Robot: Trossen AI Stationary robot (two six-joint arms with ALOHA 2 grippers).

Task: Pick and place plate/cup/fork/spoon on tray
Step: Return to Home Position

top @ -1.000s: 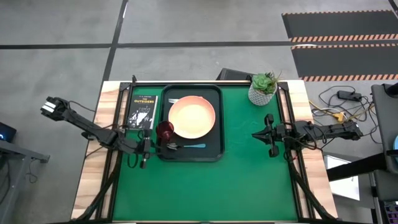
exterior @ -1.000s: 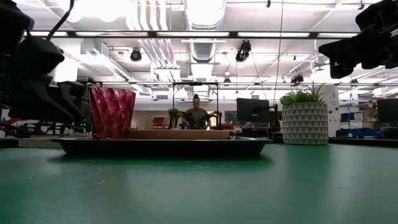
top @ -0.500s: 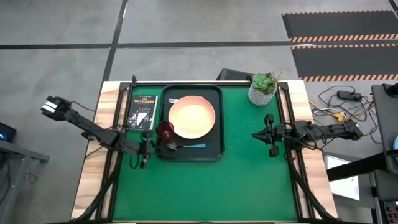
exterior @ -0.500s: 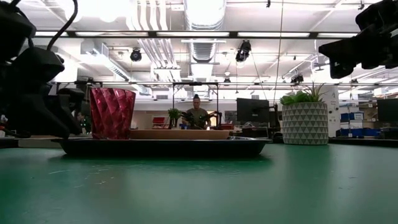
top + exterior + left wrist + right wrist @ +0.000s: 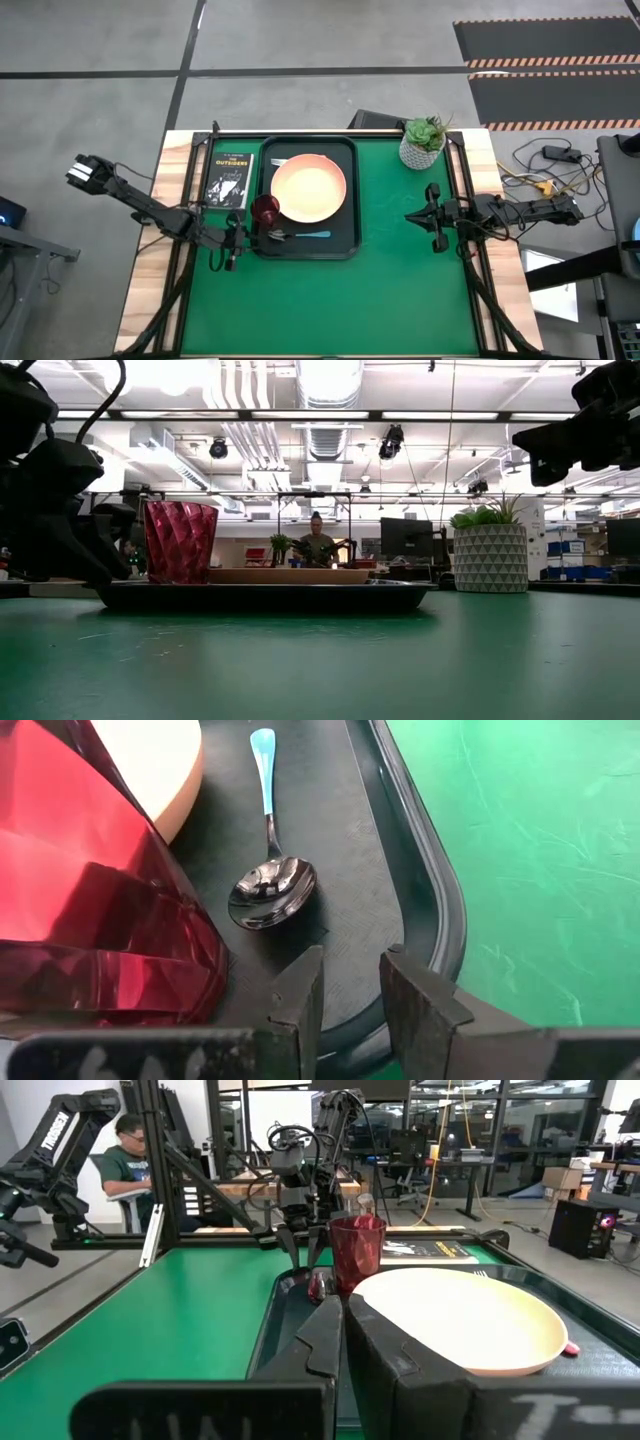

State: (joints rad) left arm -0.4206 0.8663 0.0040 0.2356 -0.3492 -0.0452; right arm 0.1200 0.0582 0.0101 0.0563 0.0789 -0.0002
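Observation:
The dark tray [image 5: 348,225] lies on the green mat at the far middle. On it rest the peach plate [image 5: 308,188], the dark red cup [image 5: 265,210] upright at the plate's left near side, the blue-handled spoon [image 5: 303,235] along the near rim, and the fork [image 5: 278,161] by the far left corner. My left gripper [image 5: 231,247] is just outside the tray's left near corner, its fingers a narrow gap apart and empty; its wrist view shows the cup [image 5: 90,920] and spoon [image 5: 268,870] close ahead. My right gripper [image 5: 433,216] is shut and empty, raised right of the tray.
A dark book [image 5: 229,179] lies left of the tray. A white pot with a green plant [image 5: 422,143] stands at the far right corner. The green mat [image 5: 330,300] stretches toward the near edge. A person [image 5: 317,545] sits in the room beyond the table.
My left gripper has sunk slightly. The cup, plate, spoon and fork have stayed where they were.

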